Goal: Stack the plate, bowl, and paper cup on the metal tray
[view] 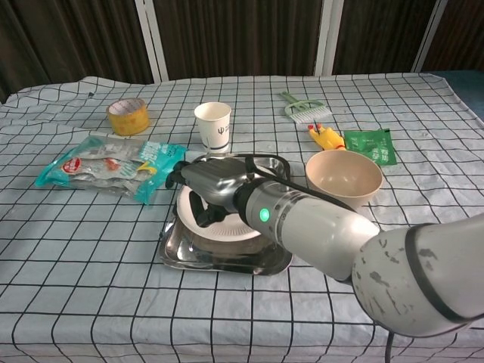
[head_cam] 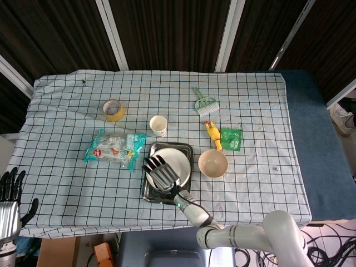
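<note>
The table, under a checked cloth, has bare cloth along its near edge and across the whole right side; the far strip behind the tape roll and the small brush is open too. The crowded part is the middle. There the metal tray sits near the front edge, its left side close to the snack packet and its right side just beside the bowl, which stands on the cloth, apart from the tray. The paper cup stands upright just behind the tray, with the yellow rubber chicken and green sachet behind the bowl.

The plate (white, round, shallow) lies in the tray and fills most of it. The tray is shiny steel with a raised rim; the bowl is beige and empty; the cup is white with a small printed mark.

The right robot hand rests over the near-left part of the plate, fingers curled down on its rim; whether it actually grips the plate cannot be told. The left robot hand hangs off the table's left front corner, fingers apart, holding nothing.
</note>
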Motion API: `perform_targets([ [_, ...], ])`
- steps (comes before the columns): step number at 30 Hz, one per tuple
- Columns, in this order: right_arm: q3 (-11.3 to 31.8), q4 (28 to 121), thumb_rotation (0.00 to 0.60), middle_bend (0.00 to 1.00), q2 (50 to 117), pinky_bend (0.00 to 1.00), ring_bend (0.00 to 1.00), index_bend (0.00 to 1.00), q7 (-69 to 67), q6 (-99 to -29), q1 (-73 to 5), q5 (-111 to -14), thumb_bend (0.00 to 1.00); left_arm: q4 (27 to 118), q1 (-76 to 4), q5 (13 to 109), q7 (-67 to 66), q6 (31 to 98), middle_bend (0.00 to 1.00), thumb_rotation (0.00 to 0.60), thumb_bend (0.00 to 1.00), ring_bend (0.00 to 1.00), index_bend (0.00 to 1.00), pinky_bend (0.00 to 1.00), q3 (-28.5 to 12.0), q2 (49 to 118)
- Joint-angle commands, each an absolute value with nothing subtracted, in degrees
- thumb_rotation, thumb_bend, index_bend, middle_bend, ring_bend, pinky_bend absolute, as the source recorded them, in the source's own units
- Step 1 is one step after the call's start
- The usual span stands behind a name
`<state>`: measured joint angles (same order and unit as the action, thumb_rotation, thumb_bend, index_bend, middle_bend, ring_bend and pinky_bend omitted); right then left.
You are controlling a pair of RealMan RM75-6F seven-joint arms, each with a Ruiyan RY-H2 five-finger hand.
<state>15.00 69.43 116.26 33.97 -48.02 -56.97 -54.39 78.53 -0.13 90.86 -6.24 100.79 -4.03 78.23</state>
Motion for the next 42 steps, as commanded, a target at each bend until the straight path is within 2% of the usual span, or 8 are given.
perform_targets([
  [1,15.05,69.97,0.6,0.0,115.67,0.0,0.0,0.09,32.32,-50.01,-56.25,-56.54,0.78,78.44,-0.19,90.84,-6.2,100.63,0.0,0.6,0.35,0.0,0.0,0.0,-4.1,78.23],
  [8,13.49,73.78,0.6,0.0,109.85,0.0,0.0,0.05,32.56,-55.67,-53.07,-60.78,0.37,78.36,-0.18,90.76,-5.77,100.28,0.0,0.6,0.35,0.0,0.0,0.0,-4.16,78.18],
  [12,9.5,80.72,0.6,0.0,101.37,0.0,0.0,0.09,33.07,-60.11,-49.04,-65.98,0.26,78.31,-0.08,90.83,-5.48,100.41,0.0,0.6,0.35,0.0,0.0,0.0,-4.2,78.15],
  [18,0.77,91.72,0.6,0.0,85.97,0.0,0.0,0.13,30.08,-65.25,-41.28,-74.11,0.25,78.18,-0.41,90.39,-5.78,99.45,0.0,0.6,0.35,0.0,0.0,0.0,-4.4,78.35],
  [24,-4.24,90.83,0.6,0.0,80.1,0.0,0.0,0.16,27.1,-67.82,-36.78,-79.4,0.25,77.94,-1.0,89.82,-5.93,98.24,0.0,0.6,0.35,0.0,0.0,0.0,-4.76,78.68],
  [30,-5.94,85.0,0.6,0.0,79.67,0.0,0.0,0.18,22.77,-67.01,-33.98,-80.65,0.25,77.36,-1.49,90.04,-6.04,97.82,0.0,0.6,0.35,0.0,0.0,0.0,-4.84,79.28],
  [36,-4.67,79.22,0.6,0.0,83.31,0.0,0.0,0.2,18.68,-64.15,-33.68,-80.73,0.25,76.94,-1.82,89.64,-6.04,97.23,0.0,0.6,0.35,0.0,0.0,0.0,-5.04,79.59],
  [42,-3.4,72.47,0.6,0.0,88.41,0.0,0.0,0.34,15.4,-60.98,-34.1,-80.92,0.25,76.66,-1.85,89.08,-6.07,96.92,0.0,0.6,0.35,0.0,0.0,0.0,-5.2,79.78],
])
